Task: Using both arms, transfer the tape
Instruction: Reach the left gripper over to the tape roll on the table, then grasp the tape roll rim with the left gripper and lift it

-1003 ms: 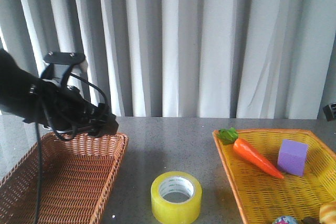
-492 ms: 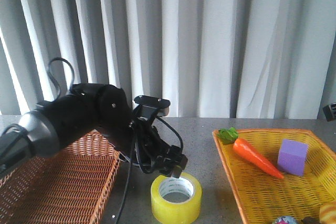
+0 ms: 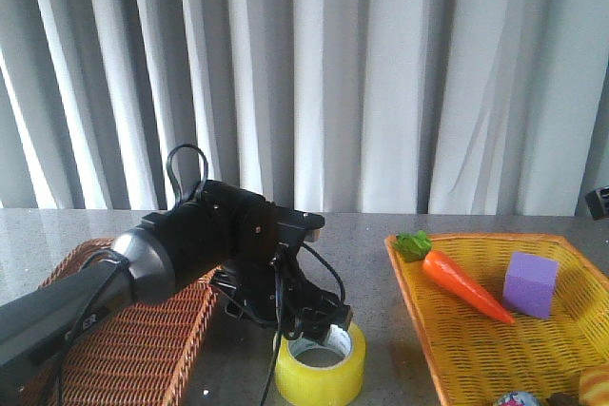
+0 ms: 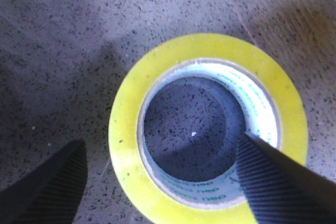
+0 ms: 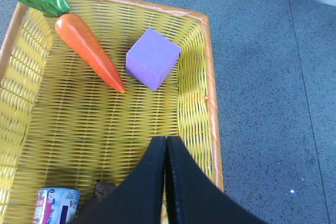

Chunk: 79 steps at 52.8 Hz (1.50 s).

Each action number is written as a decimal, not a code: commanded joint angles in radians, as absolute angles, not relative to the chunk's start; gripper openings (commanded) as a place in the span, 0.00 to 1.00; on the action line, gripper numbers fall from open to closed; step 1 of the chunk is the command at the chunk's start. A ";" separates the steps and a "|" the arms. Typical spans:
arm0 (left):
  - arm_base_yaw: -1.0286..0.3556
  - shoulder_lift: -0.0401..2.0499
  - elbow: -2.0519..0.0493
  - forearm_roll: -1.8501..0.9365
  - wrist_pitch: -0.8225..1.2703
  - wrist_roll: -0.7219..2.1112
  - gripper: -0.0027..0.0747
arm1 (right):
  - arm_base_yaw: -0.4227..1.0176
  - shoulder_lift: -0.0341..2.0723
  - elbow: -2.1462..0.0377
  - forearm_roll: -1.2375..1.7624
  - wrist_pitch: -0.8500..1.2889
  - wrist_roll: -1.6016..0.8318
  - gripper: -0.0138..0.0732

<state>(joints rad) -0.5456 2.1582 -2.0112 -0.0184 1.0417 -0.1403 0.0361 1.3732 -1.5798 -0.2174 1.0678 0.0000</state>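
Flat on the table (image 3: 400,311), tape (image 3: 320,361), core hole upward; left hand (image 3: 319,322) open astride its rim.

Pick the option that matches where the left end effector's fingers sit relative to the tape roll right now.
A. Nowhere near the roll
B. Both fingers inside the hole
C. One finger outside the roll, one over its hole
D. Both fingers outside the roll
C: in the left wrist view, one finger of the open left end effector sits outside the tape, the other over its core opening.
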 commanded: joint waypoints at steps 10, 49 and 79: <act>-0.549 2.176 -2.116 -0.007 1.061 -0.202 0.75 | 0.031 1.340 -1.605 -0.240 1.015 0.000 0.15; -0.549 2.214 -2.160 0.000 1.065 -0.320 0.02 | 0.031 1.340 -1.605 -0.240 1.015 0.000 0.15; -0.440 1.935 -2.159 0.207 1.117 -0.269 0.02 | 0.031 1.340 -1.605 -0.240 1.015 0.000 0.15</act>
<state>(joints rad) -0.4932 2.0430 -2.1254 0.1624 1.1091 -0.2647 0.0361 1.3732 -1.5798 -0.2174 1.0678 0.0000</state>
